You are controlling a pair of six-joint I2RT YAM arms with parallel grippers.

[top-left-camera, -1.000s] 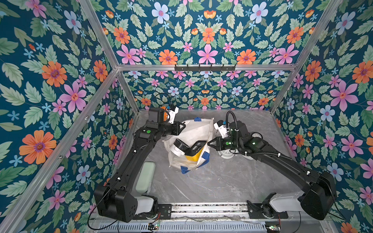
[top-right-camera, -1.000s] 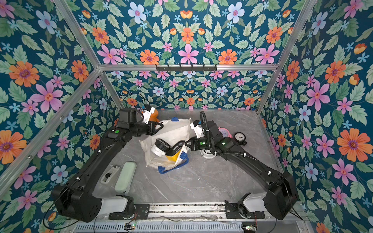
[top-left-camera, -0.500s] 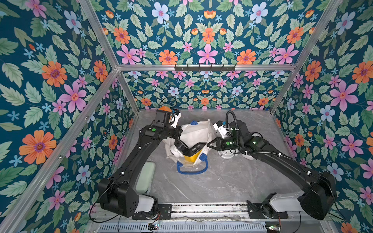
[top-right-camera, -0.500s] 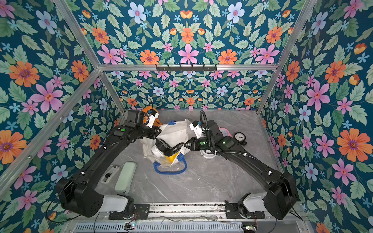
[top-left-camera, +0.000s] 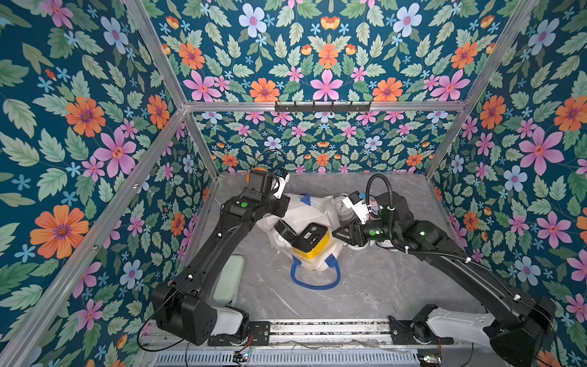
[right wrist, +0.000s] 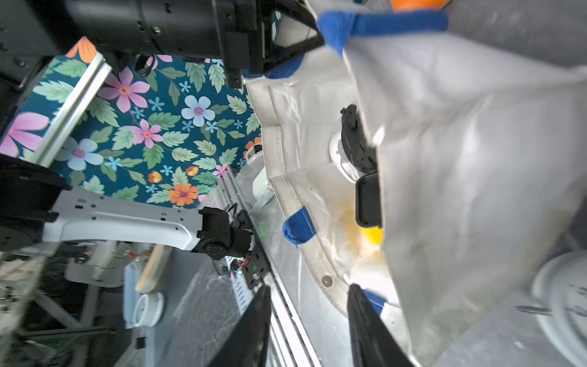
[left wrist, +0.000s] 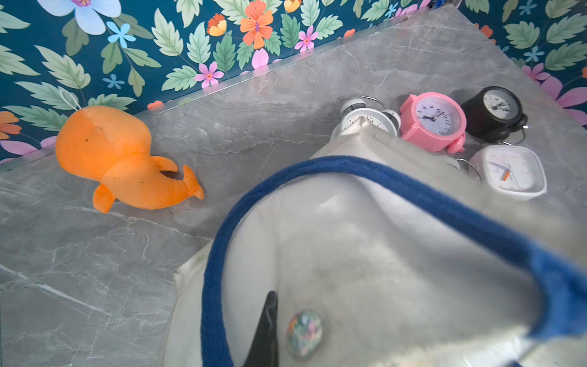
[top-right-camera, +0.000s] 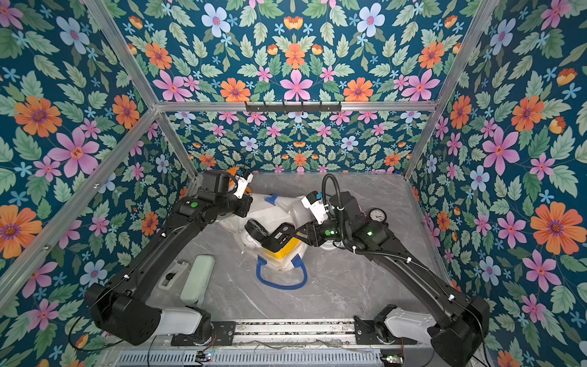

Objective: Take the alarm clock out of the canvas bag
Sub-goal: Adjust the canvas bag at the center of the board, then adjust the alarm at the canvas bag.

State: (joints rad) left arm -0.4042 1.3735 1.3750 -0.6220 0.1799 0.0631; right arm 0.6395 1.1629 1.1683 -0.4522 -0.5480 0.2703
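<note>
We hold the bag (top-left-camera: 314, 211) rim pinched in the left gripper (right wrist: 301, 44); right gripper (right wrist: 308, 289) spread — yellow clock (top-left-camera: 313, 243) just beyond its tips, inside, not yet out.

Bright, even light fills both top views, which are sharp, with only faint shadows on the desk (top-left-camera: 365, 286). In the wrist views the near bag (left wrist: 381, 270) is blurred, its white fabric glares, and the edges smear.

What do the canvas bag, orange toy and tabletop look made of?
By looks: canvas bag, matte off-white woven cloth, creases and sags; orange plush toy, soft fuzzy fabric, stitched seams; tabletop, grey veined stone look, slight sheen, possibly laminate.
</note>
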